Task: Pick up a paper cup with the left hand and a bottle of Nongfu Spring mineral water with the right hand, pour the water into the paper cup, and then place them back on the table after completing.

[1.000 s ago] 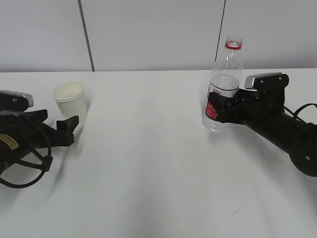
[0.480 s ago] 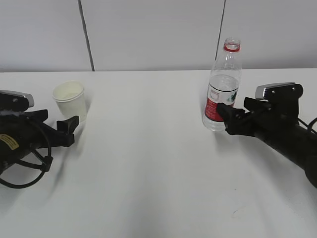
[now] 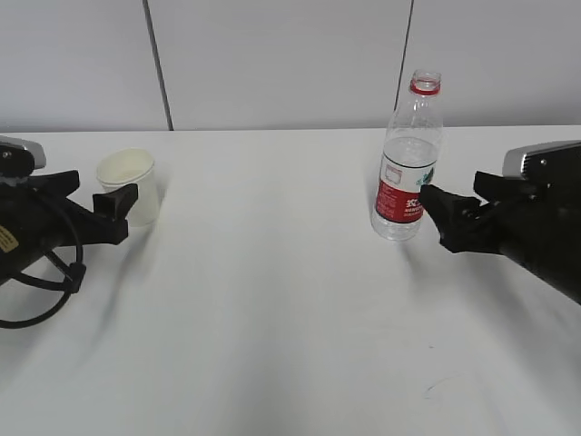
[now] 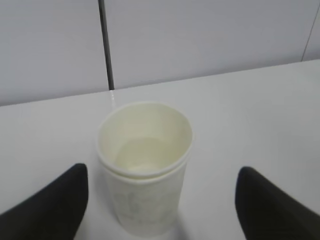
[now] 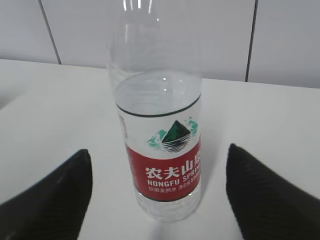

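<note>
I'm looking across the broad, matte white table [image 3: 272, 318], bare between the two arms. On my right, the right hand [image 3: 442, 218], a black arm with a silver-grey top block, sits low with its two black fingers [image 5: 50, 195] spread wide, the bottle standing between and beyond their tips, apart from both. On my left, the left hand [image 3: 107, 204], black with trailing black cables, has its fingers [image 4: 47, 210] spread the same way, flanking the cup without touching it. The tall clear plastic bottle [image 3: 407, 156], red band at its open neck and a red Nongfu Spring label with a green mountain mark, stands upright on the table's right side; the clear water [image 5: 157, 102] in it comes up just above the label. The small cream paper cup [image 3: 128, 183] stands upright on the left, just past the left fingertips; it looks like two cups nested, and I can't tell how much is inside.
</note>
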### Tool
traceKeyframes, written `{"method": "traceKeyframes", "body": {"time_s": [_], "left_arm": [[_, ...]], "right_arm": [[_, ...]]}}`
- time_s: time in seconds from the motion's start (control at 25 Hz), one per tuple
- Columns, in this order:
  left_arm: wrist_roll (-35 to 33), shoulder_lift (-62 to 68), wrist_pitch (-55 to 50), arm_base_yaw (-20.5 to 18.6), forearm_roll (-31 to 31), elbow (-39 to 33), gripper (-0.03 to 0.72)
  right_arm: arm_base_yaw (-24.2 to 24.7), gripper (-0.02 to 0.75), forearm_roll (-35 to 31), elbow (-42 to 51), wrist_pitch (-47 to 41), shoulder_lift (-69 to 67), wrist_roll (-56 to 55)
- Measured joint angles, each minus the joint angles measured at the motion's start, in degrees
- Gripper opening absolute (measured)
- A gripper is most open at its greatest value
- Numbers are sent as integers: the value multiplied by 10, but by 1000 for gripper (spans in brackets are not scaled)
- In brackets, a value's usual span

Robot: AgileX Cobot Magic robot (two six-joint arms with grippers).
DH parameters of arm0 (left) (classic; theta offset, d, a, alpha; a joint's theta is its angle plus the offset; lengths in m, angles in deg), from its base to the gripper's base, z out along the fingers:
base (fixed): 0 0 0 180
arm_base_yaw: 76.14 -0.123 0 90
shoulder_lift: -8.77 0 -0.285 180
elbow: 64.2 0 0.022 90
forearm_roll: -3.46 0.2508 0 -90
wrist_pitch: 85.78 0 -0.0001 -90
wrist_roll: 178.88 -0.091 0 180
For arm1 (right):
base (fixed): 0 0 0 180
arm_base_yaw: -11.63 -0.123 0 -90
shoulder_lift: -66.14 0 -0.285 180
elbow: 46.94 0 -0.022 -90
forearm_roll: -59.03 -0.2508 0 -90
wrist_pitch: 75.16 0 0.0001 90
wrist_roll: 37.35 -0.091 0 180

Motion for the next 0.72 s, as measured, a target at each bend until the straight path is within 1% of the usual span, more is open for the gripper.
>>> {"method": "traceKeyframes", "body": {"time_s": [0.08, 0.2, 0.44, 0.52, 0.64, 0.72], "left_arm": [[0, -21, -23, 0, 0, 0, 547], [0, -58, -86, 0, 1, -1, 544], [0, -140, -262, 0, 1, -1, 536], [2, -162, -303, 0, -5, -1, 529], [20, -191, -371, 0, -10, -2, 517], [35, -209, -436, 0, -11, -2, 508]], "right_arm": [[0, 612, 0, 7, -31, 30, 1], [0, 597, 0, 9, -92, 71, 1], [0, 590, -1, 11, -220, 147, -8], [0, 589, -1, 11, -259, 172, -15], [0, 589, -1, 11, -309, 204, -34], [0, 589, -1, 11, -337, 215, -46]]}}
